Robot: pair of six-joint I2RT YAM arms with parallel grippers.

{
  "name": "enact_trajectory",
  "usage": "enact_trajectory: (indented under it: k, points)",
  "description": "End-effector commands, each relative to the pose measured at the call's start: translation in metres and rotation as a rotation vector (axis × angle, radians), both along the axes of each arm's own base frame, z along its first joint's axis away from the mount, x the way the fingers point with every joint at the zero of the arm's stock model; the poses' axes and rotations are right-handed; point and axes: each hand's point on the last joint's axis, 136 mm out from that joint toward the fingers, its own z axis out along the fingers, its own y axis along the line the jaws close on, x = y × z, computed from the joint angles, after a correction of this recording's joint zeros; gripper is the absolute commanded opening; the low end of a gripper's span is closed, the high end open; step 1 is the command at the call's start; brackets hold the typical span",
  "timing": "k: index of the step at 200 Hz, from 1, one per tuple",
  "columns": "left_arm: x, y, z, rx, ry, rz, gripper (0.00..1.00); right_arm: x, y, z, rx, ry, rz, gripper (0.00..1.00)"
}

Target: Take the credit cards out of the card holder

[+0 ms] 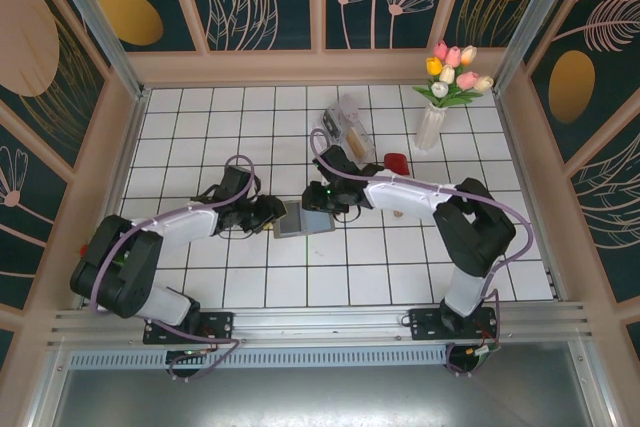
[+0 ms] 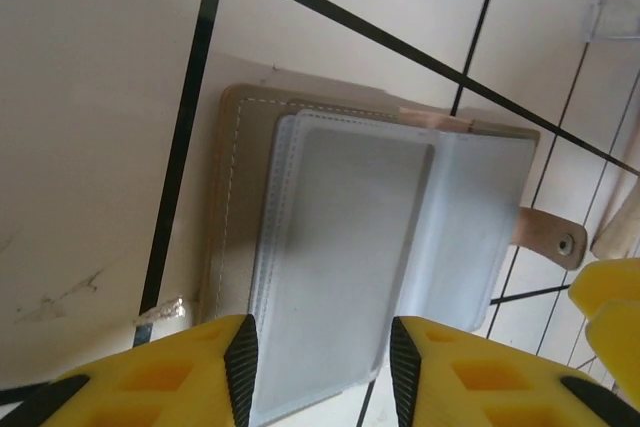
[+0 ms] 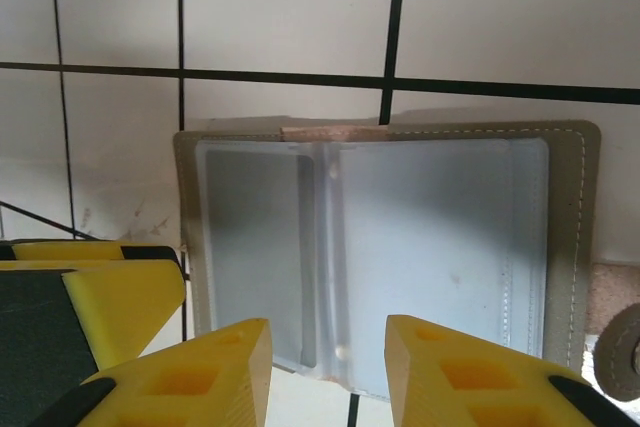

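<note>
Over card holder (image 3: 430,247), left gripper (image 2: 322,372) parted, right gripper (image 3: 328,367) parted

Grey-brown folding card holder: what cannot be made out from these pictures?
Grey-brown folding card holder, top view: too small for detail.
Cards inside: frosted sleeves show none clearly, wrist views.
Its near edge, left wrist view: behind the yellow left tool.
Snap tab, right wrist view: cut by the right edge.

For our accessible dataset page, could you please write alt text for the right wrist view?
An open card holder lies flat on the white tiled table, its grey inner sleeves facing up. The two yellow fingers of the right end effector stand apart over its lower edge.
</note>
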Motion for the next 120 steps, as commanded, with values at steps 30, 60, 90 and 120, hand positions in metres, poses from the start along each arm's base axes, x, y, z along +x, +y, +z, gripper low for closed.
enact_trajectory:
  k: [30, 60, 90, 120]
  points:
    - [0.009, -0.010, 0.005, 0.001, -0.035, -0.043, 0.34, -0.007, -0.011, -0.040, -0.088, 0.063, -0.029, 0.35]
    - [0.011, -0.010, 0.003, 0.015, -0.037, -0.042, 0.35, -0.009, -0.015, -0.049, -0.109, 0.078, -0.031, 0.35]
    - [0.014, -0.008, -0.002, 0.039, -0.034, -0.040, 0.40, -0.011, -0.018, -0.055, -0.123, 0.088, -0.032, 0.36]
    - [0.015, -0.007, -0.005, 0.053, -0.032, -0.042, 0.42, -0.013, -0.019, -0.060, -0.134, 0.100, -0.032, 0.35]
